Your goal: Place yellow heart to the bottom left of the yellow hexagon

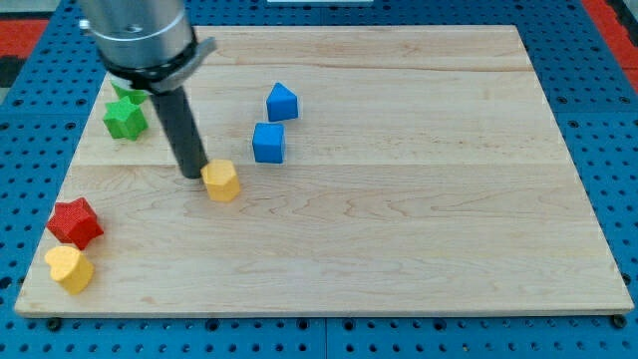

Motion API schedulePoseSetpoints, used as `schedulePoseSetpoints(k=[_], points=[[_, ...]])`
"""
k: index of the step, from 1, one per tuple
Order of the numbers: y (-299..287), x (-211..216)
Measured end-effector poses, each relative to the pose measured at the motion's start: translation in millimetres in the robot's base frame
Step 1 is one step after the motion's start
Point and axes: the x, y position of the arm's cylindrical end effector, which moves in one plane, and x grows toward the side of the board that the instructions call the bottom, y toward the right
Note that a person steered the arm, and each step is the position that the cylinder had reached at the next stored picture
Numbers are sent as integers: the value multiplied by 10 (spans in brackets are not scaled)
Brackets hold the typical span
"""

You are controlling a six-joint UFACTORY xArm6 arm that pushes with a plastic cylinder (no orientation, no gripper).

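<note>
The yellow heart (70, 267) lies at the board's bottom left corner, just below a red star-shaped block (75, 221). The yellow hexagon (221, 180) sits left of the board's middle. My tip (192, 175) stands right at the hexagon's left side, seemingly touching it. The dark rod rises from there up to the arm's grey body at the view's top left. The heart is far below and to the left of my tip.
A green star-shaped block (126, 117) lies at the upper left, with another green block (128, 91) partly hidden behind the arm's grey body. Two blue blocks sit right of the rod: a triangular one (282, 102) and a cube (269, 143). The wooden board (419, 199) rests on a blue pegboard.
</note>
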Motion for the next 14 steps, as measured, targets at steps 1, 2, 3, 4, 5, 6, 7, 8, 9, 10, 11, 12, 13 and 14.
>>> schedulePoseSetpoints(k=[1,2,3,4,5,6,7,8,9,10,11,12,13,14], points=[[153,198],[313,226],[493,226],[69,224],[-457,-196],[-1214,-10],[-1727,315],[-1741,357],[-1735,1046],[-1737,1320],[-1588,1436],[-1308,1410],[-1165,1317],[-1141,1313]])
